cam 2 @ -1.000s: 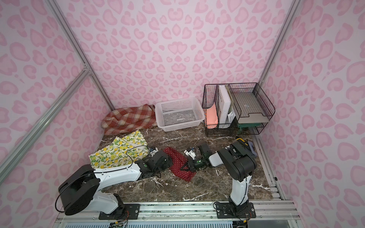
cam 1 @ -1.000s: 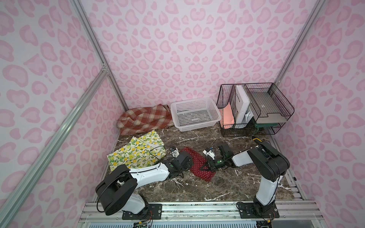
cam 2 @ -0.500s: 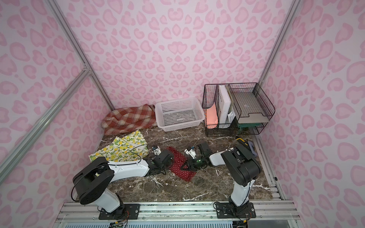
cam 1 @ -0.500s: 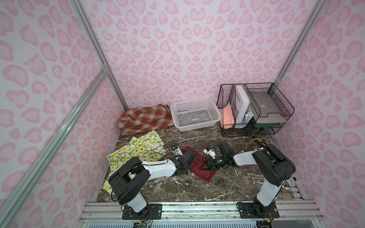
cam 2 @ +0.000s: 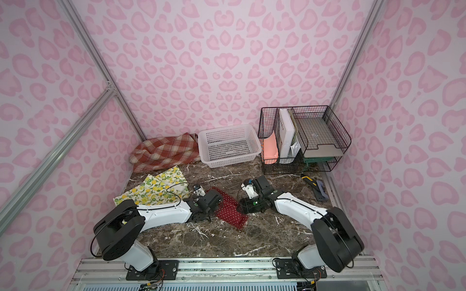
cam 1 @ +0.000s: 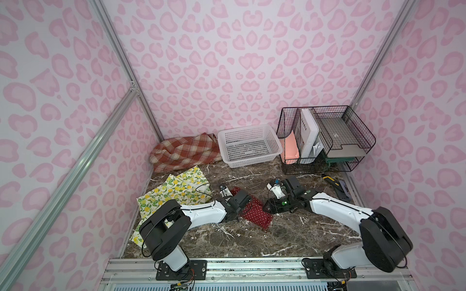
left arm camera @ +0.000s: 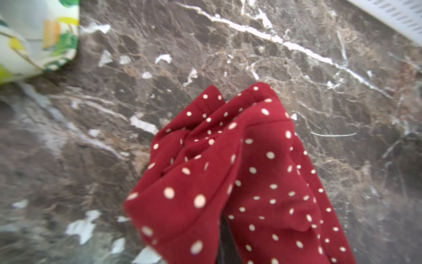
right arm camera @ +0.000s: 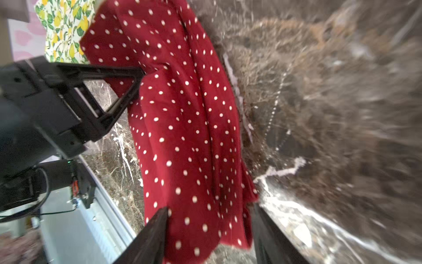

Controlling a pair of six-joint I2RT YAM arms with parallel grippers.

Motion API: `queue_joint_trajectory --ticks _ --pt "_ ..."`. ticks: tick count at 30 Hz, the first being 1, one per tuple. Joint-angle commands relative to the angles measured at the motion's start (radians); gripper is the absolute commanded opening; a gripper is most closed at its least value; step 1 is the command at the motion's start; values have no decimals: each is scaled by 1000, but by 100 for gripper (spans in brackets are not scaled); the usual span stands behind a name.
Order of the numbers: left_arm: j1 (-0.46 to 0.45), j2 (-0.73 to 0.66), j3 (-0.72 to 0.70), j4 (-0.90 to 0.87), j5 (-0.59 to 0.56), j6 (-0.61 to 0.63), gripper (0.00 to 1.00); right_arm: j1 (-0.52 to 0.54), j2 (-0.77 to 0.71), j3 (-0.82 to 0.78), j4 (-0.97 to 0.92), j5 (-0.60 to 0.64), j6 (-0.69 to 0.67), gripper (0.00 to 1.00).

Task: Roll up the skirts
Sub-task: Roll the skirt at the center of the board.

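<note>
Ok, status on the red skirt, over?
Left end effector shut on red skirt. Right end effector open, astride its edge. Not yet rolled. Lemon skirt, plaid skirt lie apart from it.

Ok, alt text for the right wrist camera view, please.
A red polka-dot skirt lies across a marble table, pinched by the left end effector. The right end effector is open, straddling its near end.

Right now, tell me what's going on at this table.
Both arms are working the red polka-dot skirt mid-table. The left arm's fingers are shut on one edge; the right arm's fingers stand open around another. The lemon skirt lies flat, the plaid skirt bunched at the back, neither rolled.
</note>
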Motion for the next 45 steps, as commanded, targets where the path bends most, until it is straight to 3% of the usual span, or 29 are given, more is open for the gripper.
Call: queue_joint_trajectory --ticks 1,4,8,12,18,21,32,45 --pt "2 0 20 -100 -32 50 0 45 -82 46 -240 276 -7 63" --pt "1 4 33 -110 -22 63 0 134 -173 76 -235 347 -15 60" --pt "1 6 38 -115 -21 66 0 286 -239 70 -120 336 -62 34" --pt "2 12 44 -113 -17 71 0 405 -189 35 -1 373 -104 29" --pt "2 14 42 -104 -12 65 0 504 -89 -11 104 500 -190 60" --pt "2 12 37 -93 -5 67 0 527 -28 0 96 578 -195 69" --pt "5 -39 -23 -30 27 89 0 562 132 -20 140 541 -132 68" --pt "5 -31 -8 -56 42 106 0 552 -158 -27 -58 550 12 71"
